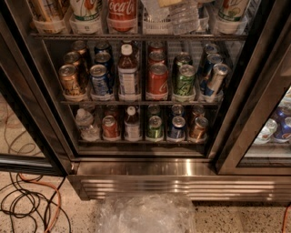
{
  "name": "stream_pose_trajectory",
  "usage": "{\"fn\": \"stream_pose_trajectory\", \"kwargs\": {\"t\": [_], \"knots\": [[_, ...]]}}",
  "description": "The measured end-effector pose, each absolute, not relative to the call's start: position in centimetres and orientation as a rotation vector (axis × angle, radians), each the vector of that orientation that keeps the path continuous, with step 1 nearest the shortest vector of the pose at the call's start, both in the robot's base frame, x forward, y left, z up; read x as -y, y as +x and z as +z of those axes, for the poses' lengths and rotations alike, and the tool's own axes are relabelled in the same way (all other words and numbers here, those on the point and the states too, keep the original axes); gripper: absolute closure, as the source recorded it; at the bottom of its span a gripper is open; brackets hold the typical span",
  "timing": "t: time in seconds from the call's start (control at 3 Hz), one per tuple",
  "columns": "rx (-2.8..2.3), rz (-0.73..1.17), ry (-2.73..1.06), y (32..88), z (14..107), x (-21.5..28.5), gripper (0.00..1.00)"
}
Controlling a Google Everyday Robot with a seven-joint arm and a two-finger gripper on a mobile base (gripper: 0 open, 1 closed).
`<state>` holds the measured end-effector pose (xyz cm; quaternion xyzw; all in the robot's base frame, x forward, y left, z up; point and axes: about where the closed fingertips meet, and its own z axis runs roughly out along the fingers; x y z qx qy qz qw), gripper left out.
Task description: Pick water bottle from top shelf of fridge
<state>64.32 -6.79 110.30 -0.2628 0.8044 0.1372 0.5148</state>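
The fridge [150, 168] stands open in front of me. Its top shelf [91, 36] runs along the upper edge of the view, with a red Coca-Cola bottle [122, 13] on it. The water bottle [183, 17], clear and ribbed, shows only its lower part right of the middle of that shelf, its base at the front rail. A small pale piece of my gripper [169, 2] shows at the top edge, just above and left of the water bottle. The rest of the gripper and arm is out of view.
Two lower racks hold several cans and small bottles, among them a red can [157, 81] and a green can [185, 81]. A glass door [254, 113] stands on the right. Cables [32, 200] lie on the floor at left. Crumpled clear plastic [148, 214] lies below the fridge.
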Motion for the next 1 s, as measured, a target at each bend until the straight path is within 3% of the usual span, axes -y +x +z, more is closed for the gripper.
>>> {"fn": "stream_pose_trajectory", "kwargs": {"t": [1.0], "knots": [[-1.948, 0.342, -0.637, 63.36, 110.64, 6.79, 1.0]]}}
